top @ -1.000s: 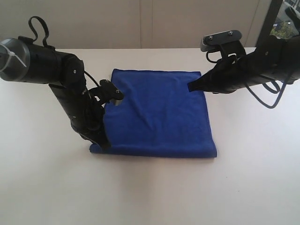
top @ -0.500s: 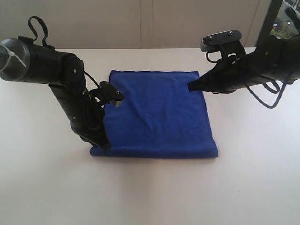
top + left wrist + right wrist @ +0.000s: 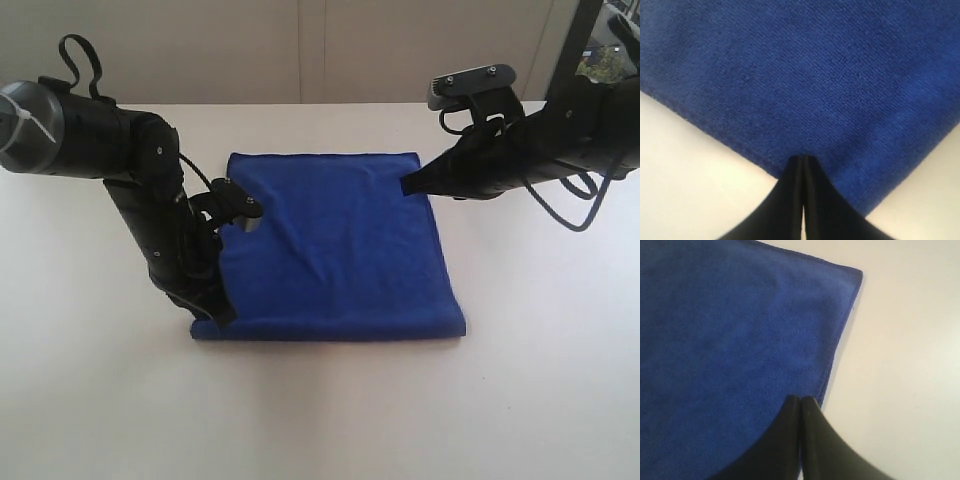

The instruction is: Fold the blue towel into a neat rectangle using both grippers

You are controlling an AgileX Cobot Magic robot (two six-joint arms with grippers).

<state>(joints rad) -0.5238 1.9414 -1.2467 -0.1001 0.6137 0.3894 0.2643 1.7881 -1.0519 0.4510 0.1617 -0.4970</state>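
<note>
Covering blue towel [image 3: 340, 240] corner, left claw [image 3: 214, 311] closed

Mid tabletop [image 3: 320, 420]: towel [image 3: 330, 245] lying flat. At its near left corner, left hand [image 3: 213, 315], tips on the hem. Over its right edge, toward the far corner, right hand [image 3: 408, 187]; contact unclear

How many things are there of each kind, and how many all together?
blue towel: 1
black grippers: 2, the left gripper and the right gripper
table: 1
Total: 4
</note>
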